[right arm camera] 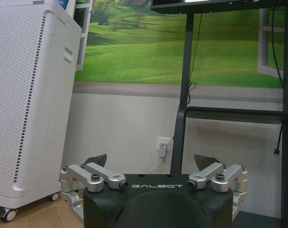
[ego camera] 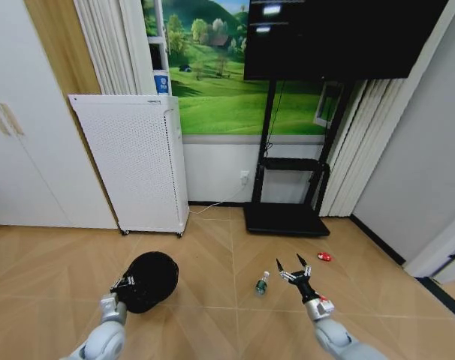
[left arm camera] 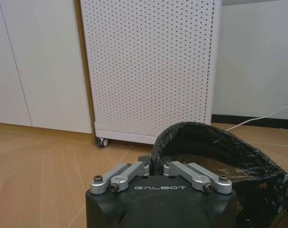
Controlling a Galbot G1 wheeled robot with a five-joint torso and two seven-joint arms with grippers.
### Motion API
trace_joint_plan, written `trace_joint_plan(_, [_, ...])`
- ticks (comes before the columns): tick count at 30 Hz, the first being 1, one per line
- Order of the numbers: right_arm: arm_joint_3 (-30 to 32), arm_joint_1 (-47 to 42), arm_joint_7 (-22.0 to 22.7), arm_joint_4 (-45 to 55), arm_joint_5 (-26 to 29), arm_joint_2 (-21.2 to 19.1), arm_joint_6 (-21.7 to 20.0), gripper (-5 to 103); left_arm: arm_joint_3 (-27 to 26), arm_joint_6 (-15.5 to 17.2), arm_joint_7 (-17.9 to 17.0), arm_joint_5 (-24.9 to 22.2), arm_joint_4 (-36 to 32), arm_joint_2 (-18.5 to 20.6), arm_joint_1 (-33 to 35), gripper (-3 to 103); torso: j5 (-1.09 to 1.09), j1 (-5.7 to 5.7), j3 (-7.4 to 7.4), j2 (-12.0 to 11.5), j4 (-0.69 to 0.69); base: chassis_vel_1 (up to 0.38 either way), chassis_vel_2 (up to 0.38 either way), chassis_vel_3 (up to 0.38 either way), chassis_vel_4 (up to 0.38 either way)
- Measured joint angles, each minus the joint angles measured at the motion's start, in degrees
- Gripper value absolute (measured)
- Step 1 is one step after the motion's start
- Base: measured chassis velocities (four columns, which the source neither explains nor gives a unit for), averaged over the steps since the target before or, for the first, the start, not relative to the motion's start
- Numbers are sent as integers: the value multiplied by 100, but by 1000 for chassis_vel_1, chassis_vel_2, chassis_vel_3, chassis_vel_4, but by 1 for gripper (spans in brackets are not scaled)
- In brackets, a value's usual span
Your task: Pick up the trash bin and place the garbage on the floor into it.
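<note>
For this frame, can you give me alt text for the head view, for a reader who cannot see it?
The left gripper holds a black trash bin by its rim above a wooden floor, while the right gripper hangs open near a small clear bottle and a red scrap. Behind stand a white perforated appliance and a black TV stand.

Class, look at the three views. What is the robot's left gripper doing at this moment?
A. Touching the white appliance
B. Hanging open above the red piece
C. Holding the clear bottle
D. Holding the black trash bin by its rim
D: the left gripper is shut on the rim of the trash bin.
</note>
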Motion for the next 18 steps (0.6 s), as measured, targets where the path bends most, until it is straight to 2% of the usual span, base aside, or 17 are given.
trace_joint_plan(8, [44, -103, 78, 68, -148, 52, 1, 100, -223, -28, 56, 100, -112, -99, 296, 8, 3, 0, 0, 0, -3, -233, -158, 227, 163])
trace_joint_plan(10, [16, -126, 85, 116, -158, 48, 1, 100, -265, -34, 77, 126, -133, -127, 363, 8, 0, 0, 0, 0, -4, -127, -53, 109, -9])
trace_joint_plan(18, [-168, -22, 99, 125, -194, 45, -64, 100, -423, -60, 125, 247, -184, -222, 614, 8, -2, -1, -1, 2, 2, -5, 44, 1, -37])
